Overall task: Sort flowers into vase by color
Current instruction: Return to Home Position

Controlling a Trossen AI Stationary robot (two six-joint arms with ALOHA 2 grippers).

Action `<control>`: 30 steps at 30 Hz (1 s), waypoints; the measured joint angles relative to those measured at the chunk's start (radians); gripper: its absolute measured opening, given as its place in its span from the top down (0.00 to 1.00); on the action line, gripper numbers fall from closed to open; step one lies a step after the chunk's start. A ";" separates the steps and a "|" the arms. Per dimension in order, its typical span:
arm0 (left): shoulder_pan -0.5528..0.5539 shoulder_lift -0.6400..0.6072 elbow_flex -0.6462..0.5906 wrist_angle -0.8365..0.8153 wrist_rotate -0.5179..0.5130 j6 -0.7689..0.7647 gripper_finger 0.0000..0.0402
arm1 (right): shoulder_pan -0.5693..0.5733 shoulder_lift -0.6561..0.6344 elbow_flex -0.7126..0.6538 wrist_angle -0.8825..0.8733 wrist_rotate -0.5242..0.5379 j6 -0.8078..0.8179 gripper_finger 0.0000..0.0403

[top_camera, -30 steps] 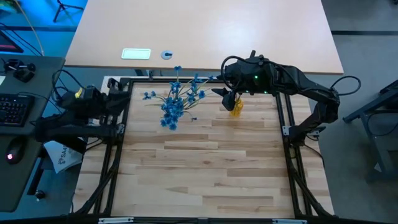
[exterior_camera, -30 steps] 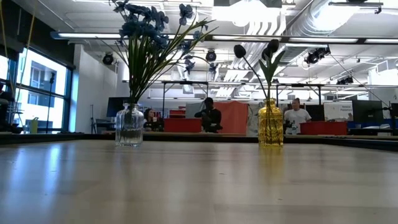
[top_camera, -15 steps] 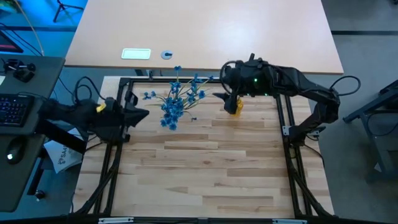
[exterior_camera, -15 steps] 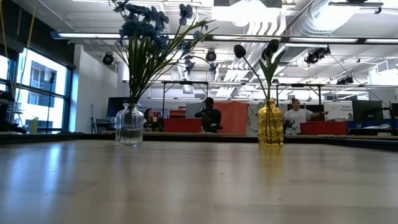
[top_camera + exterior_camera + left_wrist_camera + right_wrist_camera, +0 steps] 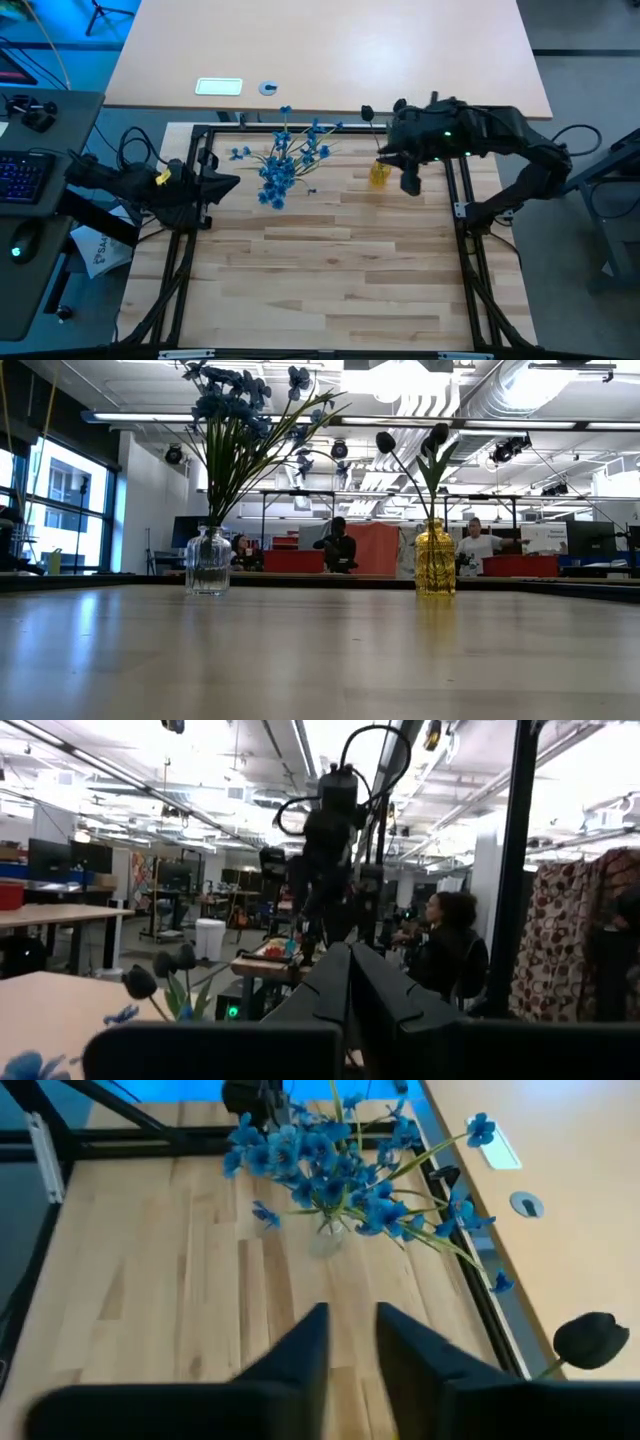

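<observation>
Right end effector, narrowly parted, hovers between yellow vase and right rail; left end effector, closed, at left rail.

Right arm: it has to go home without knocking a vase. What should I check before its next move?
1. Right gripper empty: ok, nearly shut, holding nothing.
2. Right gripper apart from yellow vase: ok, well above it.
3. Yellow vase and clear vase upright: ok.
4. Blue flowers in clear vase, dark buds in yellow vase: ok.
5. No stray blossom on the table: cannot tell; a blue speck shows near the clear vase.
6. Left gripper out of the path: ok, shut, at the table's left edge.
</observation>
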 joint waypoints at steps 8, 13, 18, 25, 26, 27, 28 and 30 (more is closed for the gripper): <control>0.002 0.004 -0.100 0.097 -0.001 -0.033 1.00 | 0.025 -0.309 -0.562 0.408 -0.015 0.123 0.94; 0.031 0.004 -0.194 0.148 0.001 -0.100 1.00 | 0.025 -0.483 -0.927 0.749 -0.055 0.254 0.98; 0.090 0.000 -0.298 0.213 0.013 -0.140 1.00 | 0.025 -0.573 -1.092 0.874 -0.080 0.291 0.99; 0.178 -0.064 -0.450 0.317 0.056 -0.206 1.00 | 0.025 -0.609 -1.133 0.790 -0.099 0.309 1.00; 0.188 -0.077 -0.468 0.329 0.057 -0.213 1.00 | 0.025 -0.611 -1.133 0.779 -0.101 0.308 1.00; 0.196 -0.092 -0.489 0.339 0.057 -0.219 1.00 | 0.025 -0.611 -1.133 0.769 -0.104 0.298 1.00; 0.204 -0.105 -0.507 0.342 0.057 -0.223 1.00 | 0.025 -0.612 -1.133 0.761 -0.109 0.286 1.00; 0.218 -0.130 -0.535 0.344 0.057 -0.244 1.00 | 0.025 -0.614 -1.133 0.747 -0.117 0.270 1.00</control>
